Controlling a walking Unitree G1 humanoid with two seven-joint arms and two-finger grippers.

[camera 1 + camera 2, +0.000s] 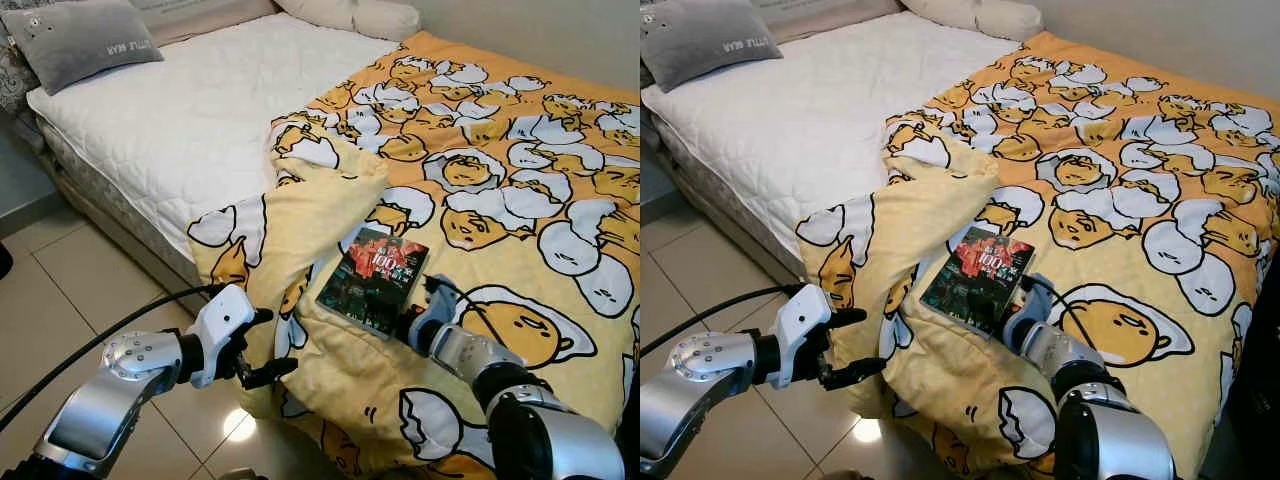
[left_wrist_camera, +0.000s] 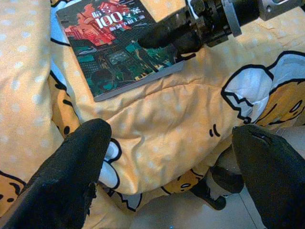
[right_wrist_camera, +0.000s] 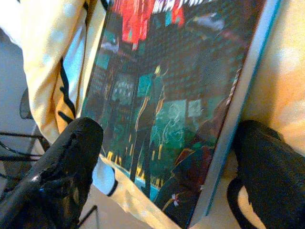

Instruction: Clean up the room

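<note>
I hold the right gripper (image 1: 408, 322), fingers spread, straddling the near corner of the book (image 1: 373, 279) on the duvet (image 1: 520, 180), ready to close. Left gripper (image 1: 262, 348) waits open beside the bed edge.

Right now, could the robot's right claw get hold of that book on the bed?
Probably yes. The right claw is already at the near corner of the book, fingers spread on either side of its edge in the wrist view, and nothing lies between them on the yellow blanket.

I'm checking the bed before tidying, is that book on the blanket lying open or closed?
Closed. The book lies flat on the yellow blanket with its front cover up, no pages showing; the right gripper is at its near corner.
</note>
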